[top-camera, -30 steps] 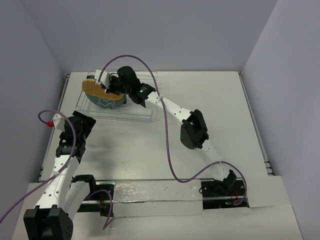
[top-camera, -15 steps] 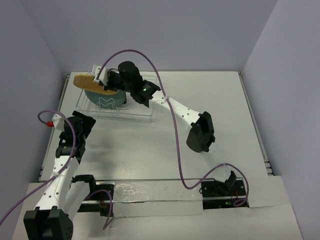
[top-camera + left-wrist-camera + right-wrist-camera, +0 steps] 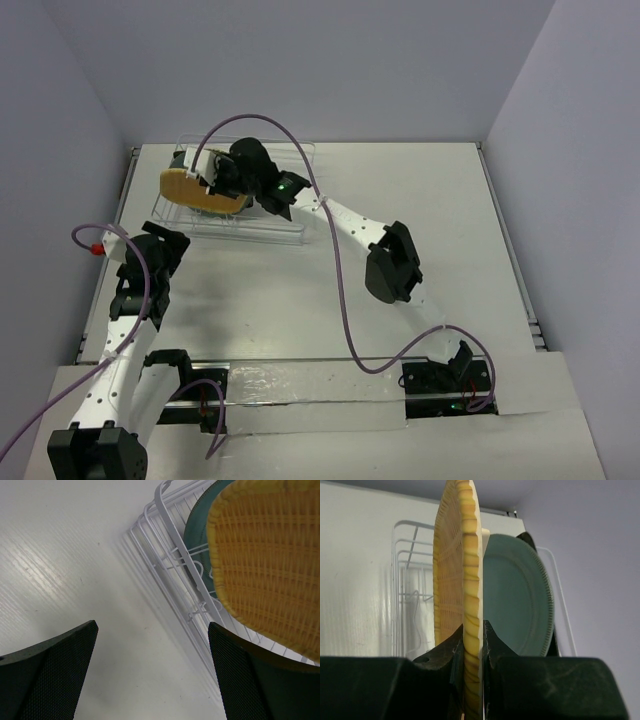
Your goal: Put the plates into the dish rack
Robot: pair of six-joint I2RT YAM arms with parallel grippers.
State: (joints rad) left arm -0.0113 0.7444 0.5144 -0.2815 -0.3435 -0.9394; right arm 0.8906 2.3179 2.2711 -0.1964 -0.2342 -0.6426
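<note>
The clear dish rack (image 3: pixel 285 228) stands at the far left of the table. My right gripper (image 3: pixel 214 181) is shut on the rim of a yellow-orange woven plate (image 3: pixel 190 188) with rounded corners and holds it on edge over the rack's left part. In the right wrist view the woven plate (image 3: pixel 457 575) stands upright between the fingers, in front of the teal-grey plate (image 3: pixel 517 597), which stands in the rack (image 3: pixel 402 575). A black edge (image 3: pixel 526 537) shows behind the teal plate. My left gripper (image 3: pixel 160 243) is open and empty above the table before the rack; its view shows the woven plate (image 3: pixel 270 560).
The rack's white wires (image 3: pixel 165 555) lie just beyond my left fingers. The right arm reaches across the table's middle, its elbow (image 3: pixel 392 263) hanging above it. Grey walls close in the table at the back and both sides.
Half a second ago the right gripper held the woven plate nearly flat over the rack's left end. Now the plate is turned more on edge. The left arm shifted slightly.
</note>
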